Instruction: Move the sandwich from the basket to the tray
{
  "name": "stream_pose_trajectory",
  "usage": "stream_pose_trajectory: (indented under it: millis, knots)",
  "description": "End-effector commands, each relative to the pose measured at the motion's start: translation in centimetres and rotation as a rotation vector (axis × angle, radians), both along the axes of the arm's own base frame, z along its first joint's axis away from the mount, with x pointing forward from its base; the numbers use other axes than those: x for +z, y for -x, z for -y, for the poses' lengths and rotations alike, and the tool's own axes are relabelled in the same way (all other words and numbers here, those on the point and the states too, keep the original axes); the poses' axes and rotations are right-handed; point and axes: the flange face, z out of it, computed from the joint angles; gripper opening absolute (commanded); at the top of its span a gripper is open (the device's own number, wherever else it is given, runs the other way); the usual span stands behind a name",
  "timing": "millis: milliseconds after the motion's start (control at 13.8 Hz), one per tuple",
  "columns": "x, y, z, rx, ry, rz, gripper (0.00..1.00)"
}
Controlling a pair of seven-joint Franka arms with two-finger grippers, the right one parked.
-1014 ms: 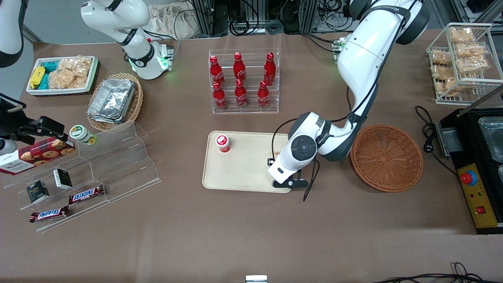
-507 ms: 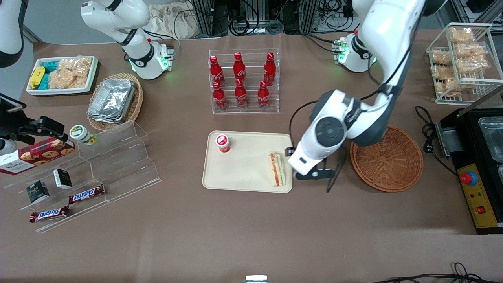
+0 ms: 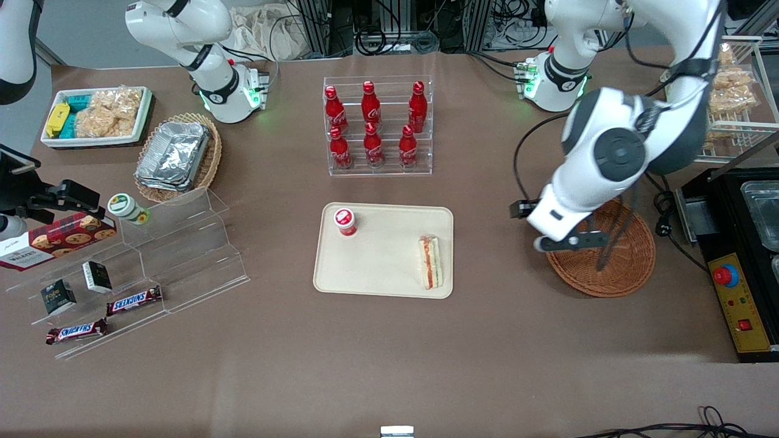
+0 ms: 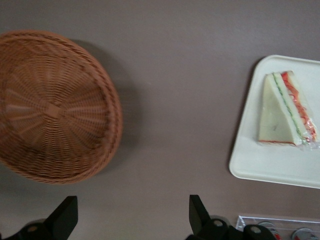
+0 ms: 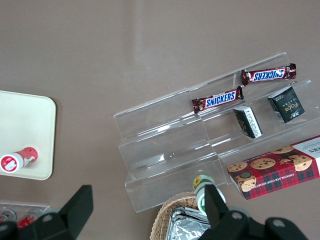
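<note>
Left arm reaches out from its base, elbow high, forearm angling down toward the basket (image 3: 599,246). The gripper (image 4: 131,216) hangs above the bare table just beside the basket's rim, on the side toward the parked arm's end, fingers (image 4: 64,215) spread wide apart with nothing between them.

- The gripper (image 4: 131,216), fingers spread wide, hangs above bare table between basket (image 3: 599,246) and tray (image 3: 383,251), nothing beneath it.
- The tray's middle lies bare between the sandwich (image 3: 429,261) at its basket-side edge and a red cup (image 3: 345,221).
- A bottle rack (image 3: 377,126) stands farther from the front camera than the tray.
</note>
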Motion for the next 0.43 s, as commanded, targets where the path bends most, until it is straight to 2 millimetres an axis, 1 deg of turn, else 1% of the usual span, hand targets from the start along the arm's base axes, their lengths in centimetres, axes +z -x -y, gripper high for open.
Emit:
stream_pose_trajectory:
  millis: [0, 145, 217, 290, 362]
  knots:
    - [3.1, -1.0, -5.6, -0.01, 0.006, -0.002, 1.0]
    - [5.6, -2.5, -9.7, -0.042, 0.016, -0.026, 1.0]
    - [6.9, -3.1, -10.9, -0.028, 0.017, -0.015, 1.0]
    - [7.7, -3.5, -11.2, -0.02, 0.018, 0.002, 1.0]
    - [8.5, -3.7, -12.0, -0.006, 0.018, 0.019, 1.0]
